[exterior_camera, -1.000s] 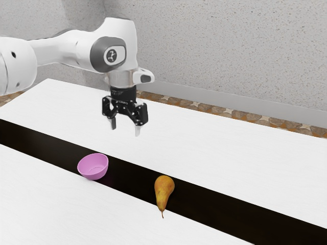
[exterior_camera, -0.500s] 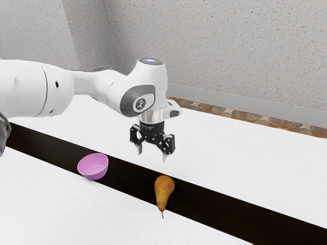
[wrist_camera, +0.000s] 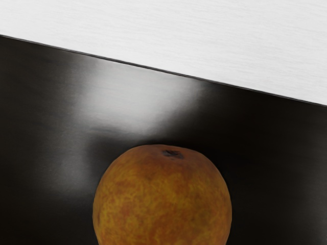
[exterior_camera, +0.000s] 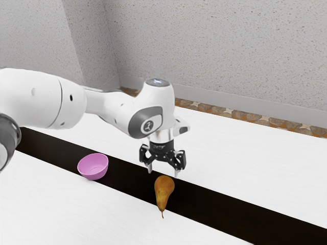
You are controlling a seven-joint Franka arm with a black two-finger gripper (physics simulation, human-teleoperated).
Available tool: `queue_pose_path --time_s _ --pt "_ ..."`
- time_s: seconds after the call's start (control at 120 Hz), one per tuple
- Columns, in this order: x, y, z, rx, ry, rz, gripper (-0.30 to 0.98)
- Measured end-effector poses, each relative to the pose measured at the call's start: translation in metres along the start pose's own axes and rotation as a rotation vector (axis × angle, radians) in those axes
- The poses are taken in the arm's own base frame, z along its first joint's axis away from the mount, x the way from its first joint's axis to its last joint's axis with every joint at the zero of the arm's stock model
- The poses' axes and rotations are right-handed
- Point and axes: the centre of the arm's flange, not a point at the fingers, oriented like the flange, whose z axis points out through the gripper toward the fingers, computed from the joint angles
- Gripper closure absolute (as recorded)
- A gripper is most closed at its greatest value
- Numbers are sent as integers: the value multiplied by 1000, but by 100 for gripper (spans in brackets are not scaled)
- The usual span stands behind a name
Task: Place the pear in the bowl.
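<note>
Franka arm comes in from the exterior view's left edge, reaches to the middle. Black two-finger gripper points down just right of centre there, jaws spread apart. Jaw tips are near the fat end of the pear; exact height over it, can't tell.

Pear is yellow-brown, lies on its side, lower centre of frame. Fat end up-frame, stem toward the bottom edge. Body on a glossy black band running diagonally across the white tabletop; stem reaches past the band's lower edge onto white.

Pink bowl: lower left of frame, upright, on the band, well apart from the pear. Pear is outside the bowl.

Wrist view: rounded fat end up close, dark blossom scar on it, pale reflection on the band beside it. Background: speckled wall across the top, pebbled floor below it.
</note>
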Motion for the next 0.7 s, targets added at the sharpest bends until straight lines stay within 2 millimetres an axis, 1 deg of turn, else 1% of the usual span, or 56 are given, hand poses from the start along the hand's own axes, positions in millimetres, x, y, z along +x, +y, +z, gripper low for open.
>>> queue_pose_path --time_s 0.1,0.208,0.45,0.567,0.7 --pt "1 4 16 4 0 -31 3" --pt "-5 1 33 12 -9 -64 3" --pt "-3 3 46 3 10 -118 3" --pt "-5 0 51 5 8 -139 6" --pt "-5 0 52 3 11 -157 12"
